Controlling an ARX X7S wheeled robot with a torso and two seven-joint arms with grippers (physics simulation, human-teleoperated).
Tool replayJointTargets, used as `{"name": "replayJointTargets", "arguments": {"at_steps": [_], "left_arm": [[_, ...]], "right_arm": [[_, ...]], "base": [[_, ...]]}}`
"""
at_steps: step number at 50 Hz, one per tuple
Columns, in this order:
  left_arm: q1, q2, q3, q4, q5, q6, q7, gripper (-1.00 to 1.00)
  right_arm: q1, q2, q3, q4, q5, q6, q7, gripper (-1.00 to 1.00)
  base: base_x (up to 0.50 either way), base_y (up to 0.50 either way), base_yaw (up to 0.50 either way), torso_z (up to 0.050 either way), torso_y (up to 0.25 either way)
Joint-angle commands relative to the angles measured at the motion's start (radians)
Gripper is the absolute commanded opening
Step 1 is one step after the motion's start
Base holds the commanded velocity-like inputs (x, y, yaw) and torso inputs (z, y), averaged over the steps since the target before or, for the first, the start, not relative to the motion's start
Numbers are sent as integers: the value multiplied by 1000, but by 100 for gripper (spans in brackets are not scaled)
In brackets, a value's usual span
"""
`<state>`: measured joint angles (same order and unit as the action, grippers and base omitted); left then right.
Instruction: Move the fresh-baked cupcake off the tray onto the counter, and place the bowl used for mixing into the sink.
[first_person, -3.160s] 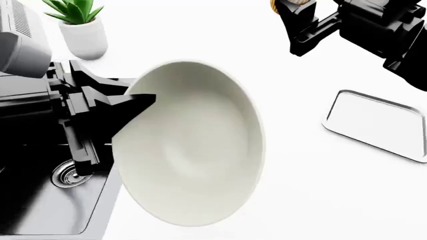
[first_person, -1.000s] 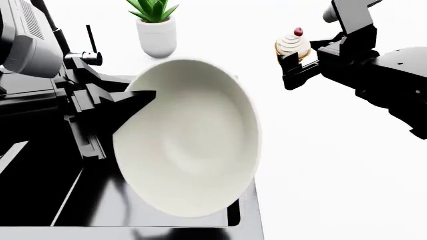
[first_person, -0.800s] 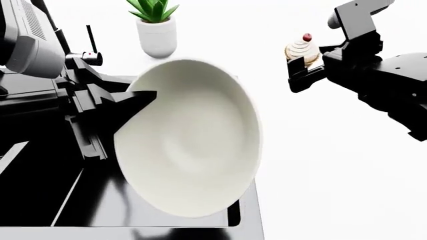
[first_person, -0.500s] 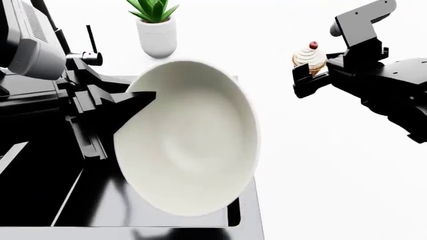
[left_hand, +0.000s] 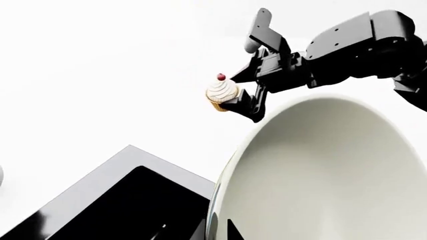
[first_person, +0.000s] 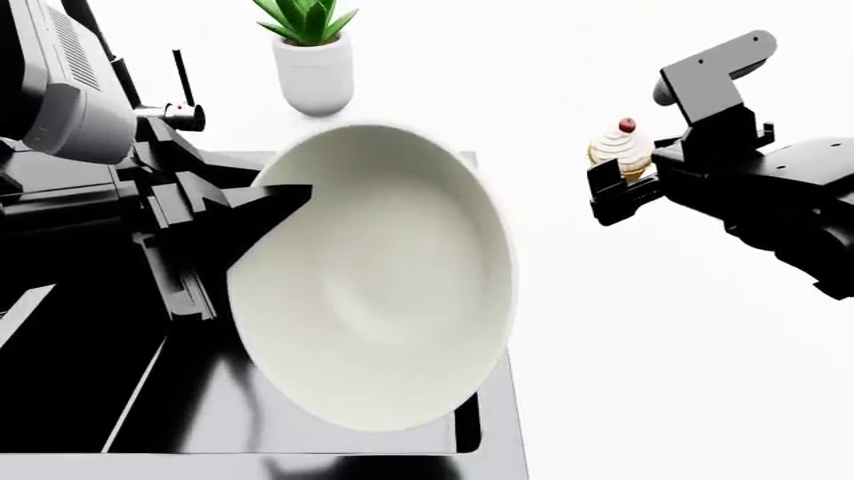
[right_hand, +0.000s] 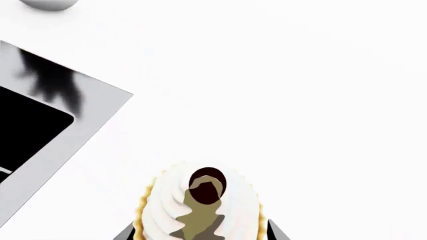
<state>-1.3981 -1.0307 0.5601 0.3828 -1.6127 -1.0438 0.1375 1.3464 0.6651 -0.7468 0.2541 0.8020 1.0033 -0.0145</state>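
The large off-white bowl (first_person: 380, 290) hangs tilted over the black sink (first_person: 120, 400), its rim pinched by my left gripper (first_person: 274, 200), which is shut on it. In the left wrist view the bowl (left_hand: 327, 175) fills the near side, with the gripper (left_hand: 215, 232) straddling its rim. My right gripper (first_person: 625, 178) is shut on the cupcake (first_person: 622, 148), holding it upright above the white counter (first_person: 641, 350), right of the sink. The cupcake (right_hand: 200, 210) sits between the right gripper's (right_hand: 200, 234) fingers; it also shows as the cupcake (left_hand: 221, 94) from the left wrist. The tray is out of view.
A white plant pot (first_person: 314, 72) with a green succulent stands on the counter behind the sink. The black faucet (first_person: 178, 95) rises at the sink's back edge, beside my left arm. The sink's steel rim corner (right_hand: 80, 115) lies off to one side of the cupcake.
My right gripper has carried the cupcake lower and slightly to the right. The bowl and left arm have stayed still over the sink. The tray left the view earlier.
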Motion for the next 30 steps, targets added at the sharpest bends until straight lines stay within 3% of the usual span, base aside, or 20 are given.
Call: {"name": "replayJointTargets", "arguments": {"at_steps": [1, 30], "left_arm": [[-4, -1, -5, 0, -1, 2, -4, -100], [1, -1, -3, 2, 10, 8, -2, -100]], "right_arm": [[-9, 8, -4, -7, -6, 14, -14, -100], [-36, 18, -10, -22, 17, 32, -22, -100]], "base": [[0, 0, 0, 0, 0], [0, 0, 0, 0, 0]]}}
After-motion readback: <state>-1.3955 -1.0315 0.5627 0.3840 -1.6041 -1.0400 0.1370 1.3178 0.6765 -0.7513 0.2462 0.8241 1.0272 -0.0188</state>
